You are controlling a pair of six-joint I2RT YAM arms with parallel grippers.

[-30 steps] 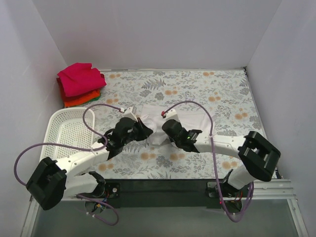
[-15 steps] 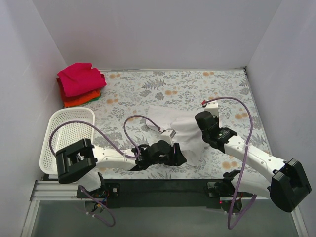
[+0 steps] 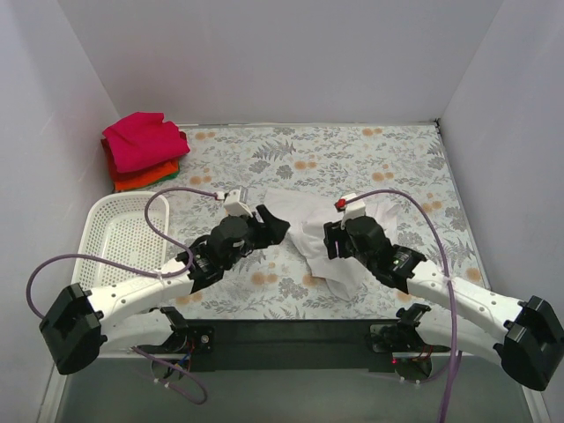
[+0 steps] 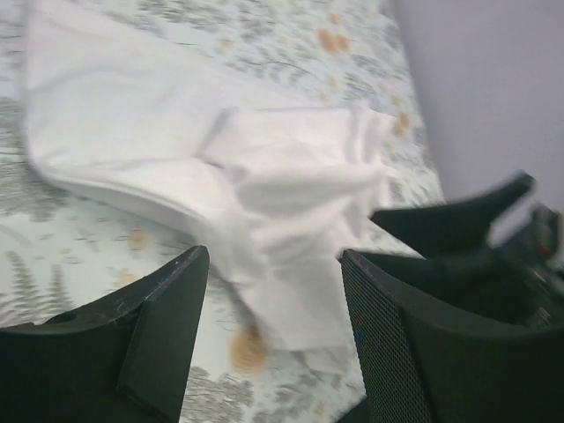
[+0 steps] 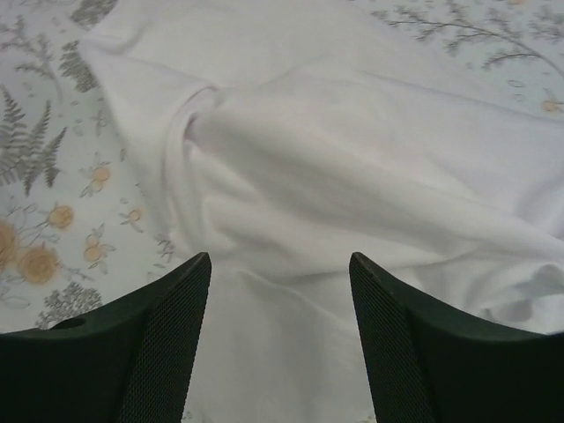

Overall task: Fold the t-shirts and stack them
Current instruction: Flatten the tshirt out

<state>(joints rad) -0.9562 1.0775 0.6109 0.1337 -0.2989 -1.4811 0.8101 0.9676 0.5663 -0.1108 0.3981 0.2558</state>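
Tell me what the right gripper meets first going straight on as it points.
The crumpled white cloth t-shirt, straight ahead of the right gripper, between its open fingers; how close is unclear.

White mesh basket (image 3: pixel 123 240), floral table (image 3: pixel 388 159)

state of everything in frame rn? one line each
white t-shirt, crumpled, not folded
folded t-shirts, stacked, magenta on top
basket, upright, empty
left gripper, jaws open, nothing held
right gripper, jaws open, nothing held
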